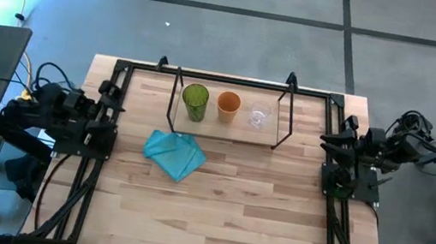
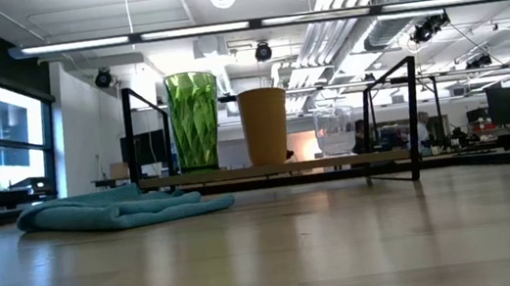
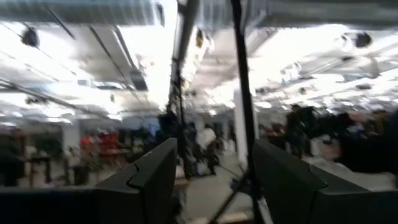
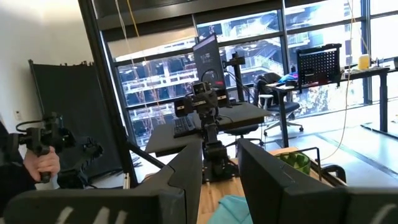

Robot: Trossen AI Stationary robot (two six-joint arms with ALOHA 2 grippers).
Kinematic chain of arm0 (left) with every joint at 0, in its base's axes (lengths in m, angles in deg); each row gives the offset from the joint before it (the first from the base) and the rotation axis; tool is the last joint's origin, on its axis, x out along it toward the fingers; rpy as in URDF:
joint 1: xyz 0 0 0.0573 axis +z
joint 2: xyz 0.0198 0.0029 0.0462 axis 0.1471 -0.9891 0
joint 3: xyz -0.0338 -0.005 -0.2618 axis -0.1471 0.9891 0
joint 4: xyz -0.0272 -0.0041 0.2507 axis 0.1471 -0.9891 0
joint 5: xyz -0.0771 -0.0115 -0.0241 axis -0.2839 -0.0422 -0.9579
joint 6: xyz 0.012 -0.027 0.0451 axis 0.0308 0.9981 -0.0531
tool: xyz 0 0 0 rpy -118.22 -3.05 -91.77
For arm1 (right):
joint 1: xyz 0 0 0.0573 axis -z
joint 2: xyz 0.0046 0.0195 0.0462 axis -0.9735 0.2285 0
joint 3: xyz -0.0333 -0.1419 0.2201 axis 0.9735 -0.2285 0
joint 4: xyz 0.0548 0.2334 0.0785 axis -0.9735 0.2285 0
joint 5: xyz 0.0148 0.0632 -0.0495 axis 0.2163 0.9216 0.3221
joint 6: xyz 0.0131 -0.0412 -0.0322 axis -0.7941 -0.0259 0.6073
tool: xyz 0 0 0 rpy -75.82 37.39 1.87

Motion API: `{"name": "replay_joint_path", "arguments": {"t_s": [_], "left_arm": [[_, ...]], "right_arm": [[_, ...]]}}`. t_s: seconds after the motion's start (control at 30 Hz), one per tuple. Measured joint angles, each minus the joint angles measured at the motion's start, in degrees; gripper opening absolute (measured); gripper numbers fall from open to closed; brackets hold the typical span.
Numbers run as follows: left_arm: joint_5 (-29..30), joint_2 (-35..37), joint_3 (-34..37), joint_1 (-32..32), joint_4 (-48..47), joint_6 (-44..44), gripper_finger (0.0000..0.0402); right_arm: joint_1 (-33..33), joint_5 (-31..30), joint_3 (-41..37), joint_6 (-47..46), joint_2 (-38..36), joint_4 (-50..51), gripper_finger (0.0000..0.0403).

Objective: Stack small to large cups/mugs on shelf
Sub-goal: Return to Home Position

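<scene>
Three cups stand side by side on their bases on the shelf's wooden board at the table's far side. They are a tall green cup, an orange cup and a small clear cup. My left gripper is open and touches nothing; its arm rests at the table's left edge. My right gripper is open too; its arm sits at the right edge. Its wrist view catches the green cup's rim.
A crumpled teal cloth lies on the table just in front of the shelf's left end. The shelf's thin black frame rises above the board. Bare wooden tabletop stretches toward the near edge. A person's hand shows beyond the table.
</scene>
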Motion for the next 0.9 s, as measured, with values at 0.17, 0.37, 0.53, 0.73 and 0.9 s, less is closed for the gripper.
{"name": "replay_joint_path", "arguments": {"t_s": [0.17,0.37,0.53,0.73,0.9], "left_arm": [[2.1,2.7,3.8,0.0,3.1,0.1,0.0200],[2.1,2.6,8.8,0.0,10.4,1.0,0.0200],[2.1,2.6,14.3,0.0,21.7,0.9,0.0200],[4.2,2.6,19.8,0.0,33.5,0.8,0.0200],[5.5,2.3,19.7,0.0,36.5,-1.2,0.0200]], "right_arm": [[0.0,0.0,0.0,-0.2,0.0,0.0,0.0094],[0.0,0.0,0.0,-0.2,0.0,0.5,0.0094],[0.0,0.0,0.0,-0.3,0.0,0.4,0.0094],[0.0,0.0,0.0,-0.2,0.0,0.4,0.0094],[0.0,0.0,0.0,-0.2,0.0,1.1,0.0094]]}}
